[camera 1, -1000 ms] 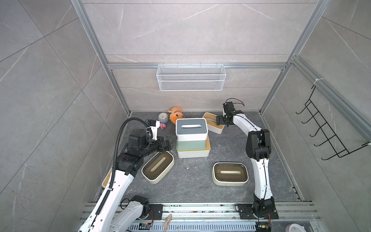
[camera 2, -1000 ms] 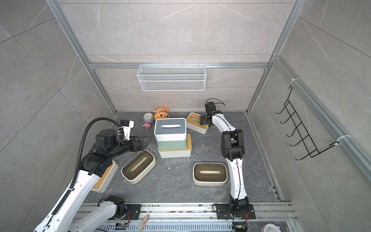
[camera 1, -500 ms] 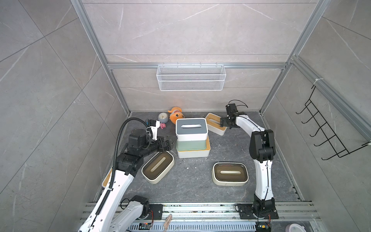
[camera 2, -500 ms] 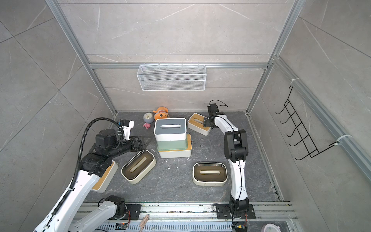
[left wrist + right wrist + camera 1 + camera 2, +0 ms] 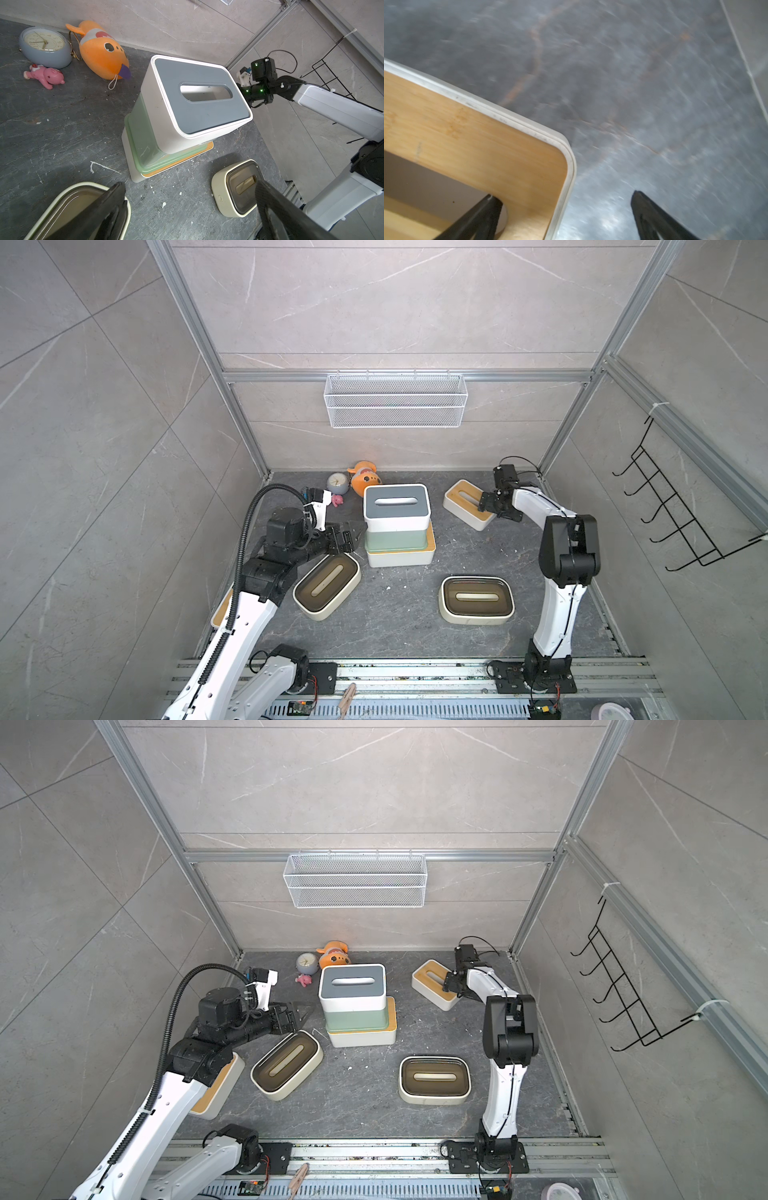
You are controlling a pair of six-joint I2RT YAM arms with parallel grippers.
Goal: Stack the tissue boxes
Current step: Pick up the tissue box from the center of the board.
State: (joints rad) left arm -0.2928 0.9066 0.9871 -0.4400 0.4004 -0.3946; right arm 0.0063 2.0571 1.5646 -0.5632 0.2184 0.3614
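Mid-floor stands a stack: a white tissue box with a grey lid (image 5: 396, 506) (image 5: 199, 97) on a mint green one (image 5: 395, 541), on a white bamboo-lidded one (image 5: 401, 558). My left gripper (image 5: 347, 537) (image 5: 189, 182) hovers open just left of the stack, over the far end of a cream box with a dark-brown lid (image 5: 327, 587). At the back right my right gripper (image 5: 492, 506) (image 5: 563, 194) is open astride the end of another bamboo-lidded box (image 5: 467, 504) (image 5: 467, 135), one finger in the slot and one outside. A second cream box (image 5: 476, 599) lies front right.
A third bamboo-lidded box (image 5: 216, 1090) lies partly under my left arm by the left wall. An orange fish toy (image 5: 365, 479), a small clock (image 5: 337, 483) and a pink toy (image 5: 337, 500) sit at the back. A wire mesh basket (image 5: 395, 400) hangs on the back wall.
My right gripper and the back-right bamboo-lidded box have both shifted to the right and toward the front. The left arm has stayed still.
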